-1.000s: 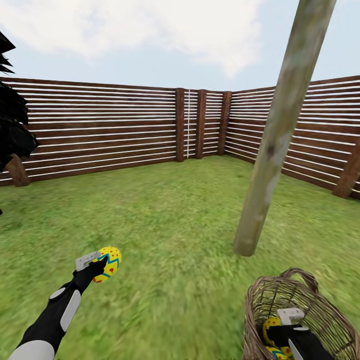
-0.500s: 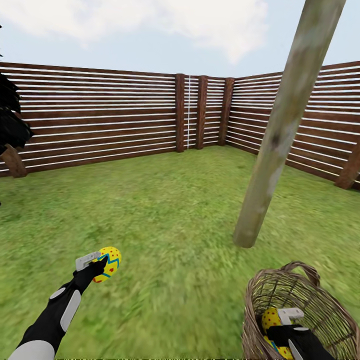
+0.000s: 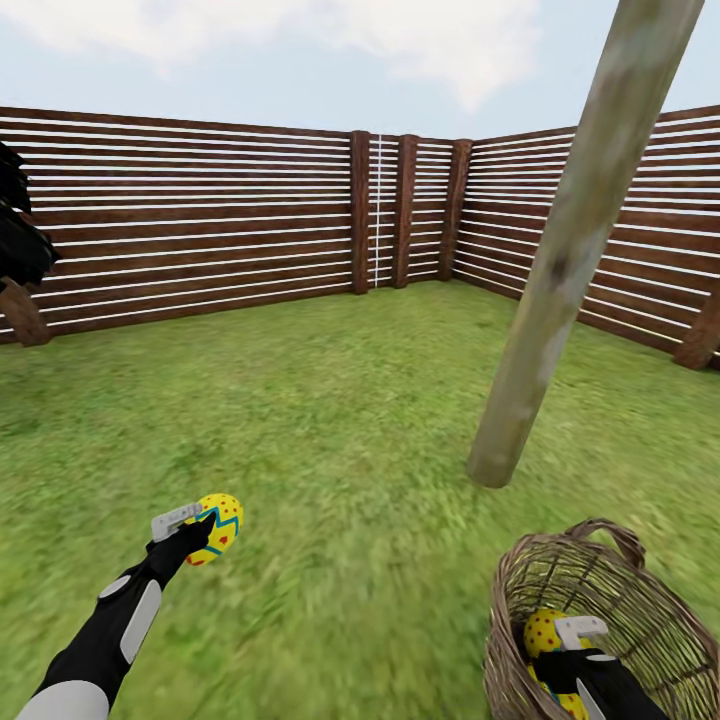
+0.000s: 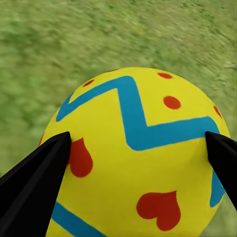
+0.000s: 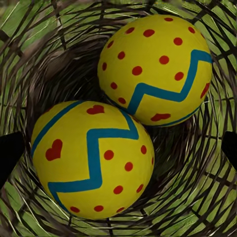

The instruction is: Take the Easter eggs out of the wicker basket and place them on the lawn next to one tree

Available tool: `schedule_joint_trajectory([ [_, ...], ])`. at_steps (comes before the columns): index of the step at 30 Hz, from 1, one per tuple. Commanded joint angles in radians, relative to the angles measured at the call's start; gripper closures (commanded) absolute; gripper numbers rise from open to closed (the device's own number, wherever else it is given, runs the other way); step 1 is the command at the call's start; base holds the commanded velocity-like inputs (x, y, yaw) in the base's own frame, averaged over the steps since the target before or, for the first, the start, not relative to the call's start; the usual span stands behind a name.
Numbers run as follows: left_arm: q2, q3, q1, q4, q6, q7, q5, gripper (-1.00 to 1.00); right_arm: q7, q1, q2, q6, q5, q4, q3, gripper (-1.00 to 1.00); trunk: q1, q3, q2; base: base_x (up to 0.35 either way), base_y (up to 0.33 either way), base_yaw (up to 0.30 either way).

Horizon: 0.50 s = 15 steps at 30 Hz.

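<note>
My left gripper (image 3: 205, 535) is shut on one yellow Easter egg (image 3: 220, 526) with blue zigzags and red dots, held over the lawn (image 3: 340, 420) at the lower left. Up close, the egg (image 4: 143, 158) sits between the two black fingertips of that gripper (image 4: 131, 148). The wicker basket (image 3: 640, 590) stands at the lower right and holds two more eggs (image 5: 94, 158) (image 5: 155, 66). My right gripper (image 3: 572, 640) reaches into it, its fingers (image 5: 10, 153) spread wide and open around the eggs. The tree (image 3: 560, 260), a pale leaning trunk, rises just beyond the basket.
A brown slatted fence (image 3: 200, 220) encloses the garden at the back and right, with a corner post (image 3: 360, 210). A dark, near-black tree (image 3: 18, 250) stands at the far left edge. Open grass lies between my left arm and the trunk.
The whole picture has slid: fence, tree base and basket rim sit slightly higher in view, so the camera moved. Both arms keep their places, and the left gripper still holds its egg.
</note>
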Motion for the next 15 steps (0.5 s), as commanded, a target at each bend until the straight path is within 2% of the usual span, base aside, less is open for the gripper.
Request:
schedule_joint_trajectory([
  [1, 0.000, 0.003, 0.000, -0.001, 0.006, -0.007, 0.010, 1.00, -0.004, 0.000, -0.001, 0.005, -0.007, -0.001, 0.004, -1.00, 0.000, -0.001, 0.000, 0.286, 0.000, 0.000],
  [4, -0.001, 0.002, 0.000, 0.000, 0.006, -0.006, 0.009, 1.00, -0.004, 0.000, -0.001, 0.005, -0.007, -0.001, 0.004, -1.00, 0.000, -0.001, 0.000, 0.253, 0.000, 0.000],
  [8, -0.001, 0.002, 0.000, 0.000, 0.006, -0.004, 0.009, 1.00, -0.004, 0.000, -0.001, 0.005, -0.007, -0.001, 0.004, -1.00, 0.000, -0.001, 0.000, 0.024, 0.000, 0.000],
  [15, -0.003, 0.001, 0.000, 0.012, 0.006, 0.000, 0.009, 1.00, -0.003, 0.000, -0.001, 0.005, -0.007, -0.001, 0.003, -1.00, 0.003, -0.028, -0.002, 0.000, 0.000, 0.000],
])
